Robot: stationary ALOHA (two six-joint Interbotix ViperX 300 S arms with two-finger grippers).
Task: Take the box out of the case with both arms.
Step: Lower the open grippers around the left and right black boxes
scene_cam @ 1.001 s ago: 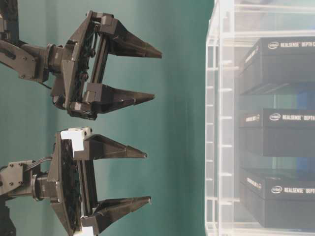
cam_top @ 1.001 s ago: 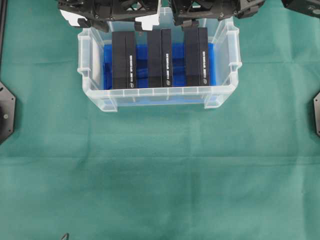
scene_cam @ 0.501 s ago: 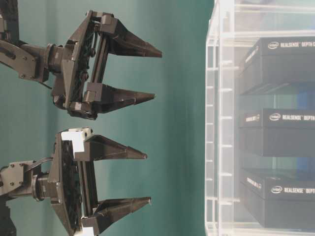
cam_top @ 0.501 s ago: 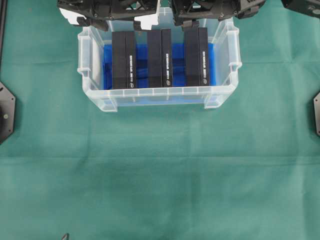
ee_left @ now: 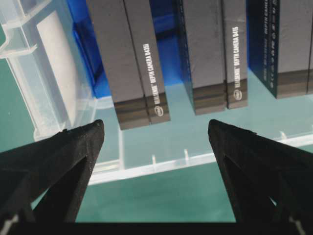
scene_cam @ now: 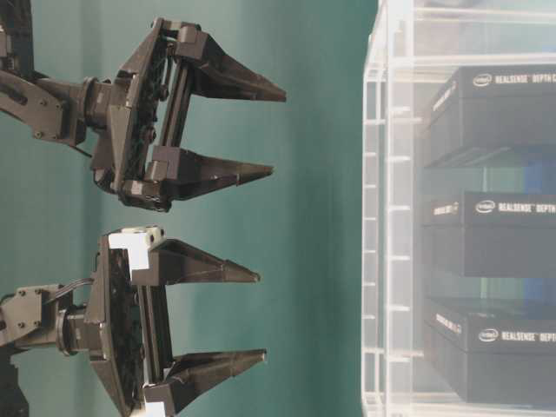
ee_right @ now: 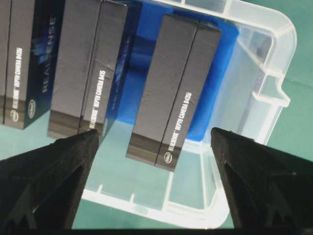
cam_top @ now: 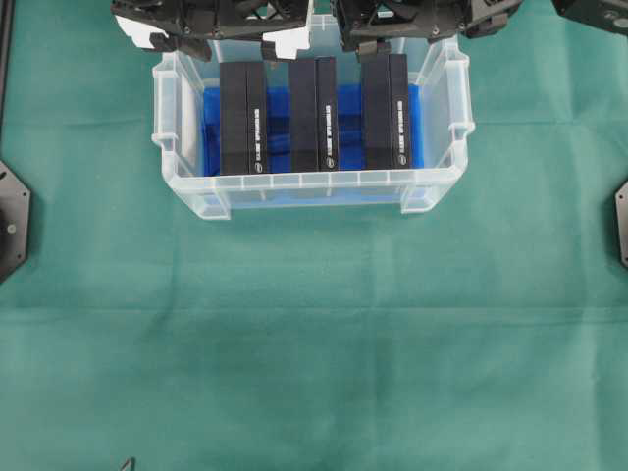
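— Hovering over the far rim of the case [cam_top: 312,180], my left gripper [ee_left: 155,134] and right gripper [ee_right: 154,139] both spread wide, holding nothing.

— And the boxes?

— Left box [cam_top: 243,118], middle box [cam_top: 313,114], right box [cam_top: 385,111], side by side on the blue liner [cam_top: 277,132].

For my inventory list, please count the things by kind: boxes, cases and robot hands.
Black boxes, standing in the case: 3
Clear plastic case: 1
Robot hands, both open: 2, left hand, right hand
Total: 6
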